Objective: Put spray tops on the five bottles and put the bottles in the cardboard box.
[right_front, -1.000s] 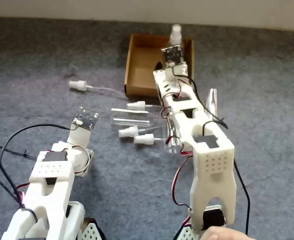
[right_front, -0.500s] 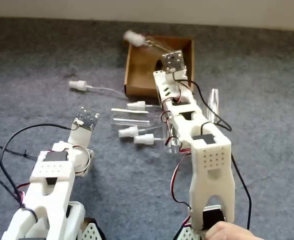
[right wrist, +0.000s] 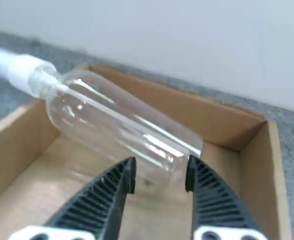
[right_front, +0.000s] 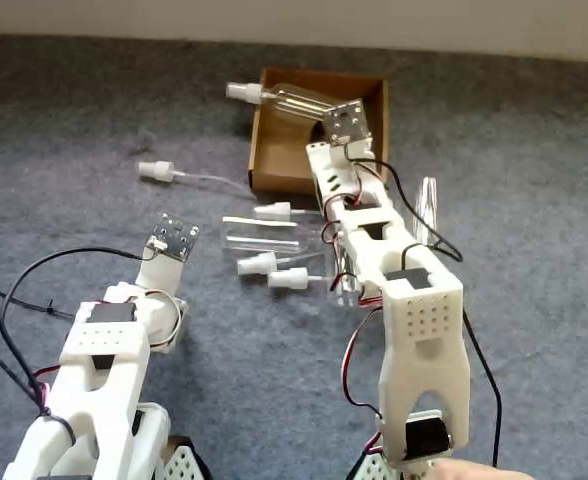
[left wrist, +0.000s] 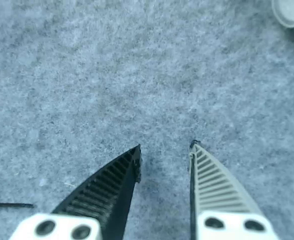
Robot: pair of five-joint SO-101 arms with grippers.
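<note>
Part open by a clear spray bottle [right wrist: 117, 125] leaning in the cardboard box [right wrist: 227, 125]: right claw [right wrist: 159, 172]. Left claw [left wrist: 164, 152] spread over table [left wrist: 87, 75].

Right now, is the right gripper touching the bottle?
Touching. The right wrist view shows the right gripper's fingertips at the bottle's base, not clamped on it.

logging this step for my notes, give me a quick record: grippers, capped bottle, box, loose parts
right gripper: part open, by capped bottle
capped bottle: tilted in cardboard box, spray top past its left wall
left gripper: open, over bare carpet
loose spray tops: four on carpet
uncapped bottle: lying beside them
</note>
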